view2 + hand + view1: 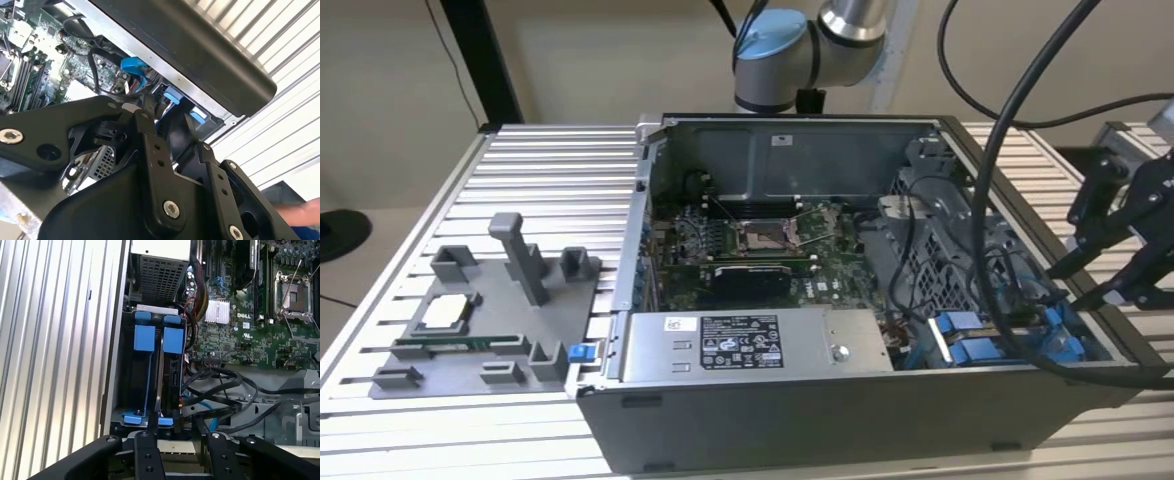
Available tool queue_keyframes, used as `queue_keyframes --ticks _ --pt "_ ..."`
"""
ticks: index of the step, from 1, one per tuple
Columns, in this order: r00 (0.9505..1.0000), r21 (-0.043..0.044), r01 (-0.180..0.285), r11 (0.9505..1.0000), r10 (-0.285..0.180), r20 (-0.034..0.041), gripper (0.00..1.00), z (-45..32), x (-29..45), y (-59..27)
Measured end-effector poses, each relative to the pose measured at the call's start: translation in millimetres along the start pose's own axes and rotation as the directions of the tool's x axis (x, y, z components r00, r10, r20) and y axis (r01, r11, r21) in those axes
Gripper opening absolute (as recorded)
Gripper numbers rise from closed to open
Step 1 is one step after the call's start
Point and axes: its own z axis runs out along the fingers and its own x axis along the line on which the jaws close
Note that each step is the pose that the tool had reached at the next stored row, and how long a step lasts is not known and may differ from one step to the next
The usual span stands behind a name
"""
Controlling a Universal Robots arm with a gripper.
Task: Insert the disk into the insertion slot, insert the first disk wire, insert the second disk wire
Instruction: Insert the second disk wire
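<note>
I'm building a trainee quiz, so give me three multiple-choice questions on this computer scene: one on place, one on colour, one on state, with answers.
1. Where does the grey fixture sit? A) on the table, at the exterior view's left of the computer case B) inside the case C) on the floor.
2. What colour are the insertion slot's plastic tabs? A) red B) blue C) yellow.
3. The case is: A) closed B) open, motherboard exposed C) wrapped.
Answers: A, it stands beside the case; B, bright blue in the first wrist view; B, the board shows.
</note>
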Motion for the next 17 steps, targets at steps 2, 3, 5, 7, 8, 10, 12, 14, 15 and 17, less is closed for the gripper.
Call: queue_keyframes --ticks 2,3,5,7,8,10,12,14,15,17 --pt "1.0000 -0.0056 0.006 1.0000 -0.006 0.0027 1.00 1.1 0.6 -0.3" --pt "1.0000 -0.0085 0.008 0.9999 -0.008 0.0039 1.00 1.5 0.9 -0.4" --pt "0.9999 -0.0150 0.013 0.9998 -0.013 0.0072 1.00 2.6 1.6 -0.8" --pt "0.9998 -0.0195 0.015 0.9997 -0.015 0.0105 1.00 3.2 2.3 -2.0" --pt "0.9998 -0.0211 0.016 0.9996 -0.016 0.0123 1.00 3.4 2.7 -3.0" --pt "0.9997 -0.0251 0.018 0.9995 -0.017 0.0172 1.00 3.7 3.4 -5.0" --pt "0.9996 -0.0329 0.018 0.9993 -0.018 0.0243 1.00 4.0 4.2 -6.8" --pt "0.9994 -0.0447 0.019 0.9988 -0.017 0.0312 1.00 4.3 5.1 -8.0" --pt "0.9993 -0.0518 0.019 0.9985 -0.017 0.0345 1.00 4.5 5.7 -8.7" --pt "0.9991 -0.0631 0.019 0.9978 -0.016 0.0400 1.00 4.8 6.6 -10.0"
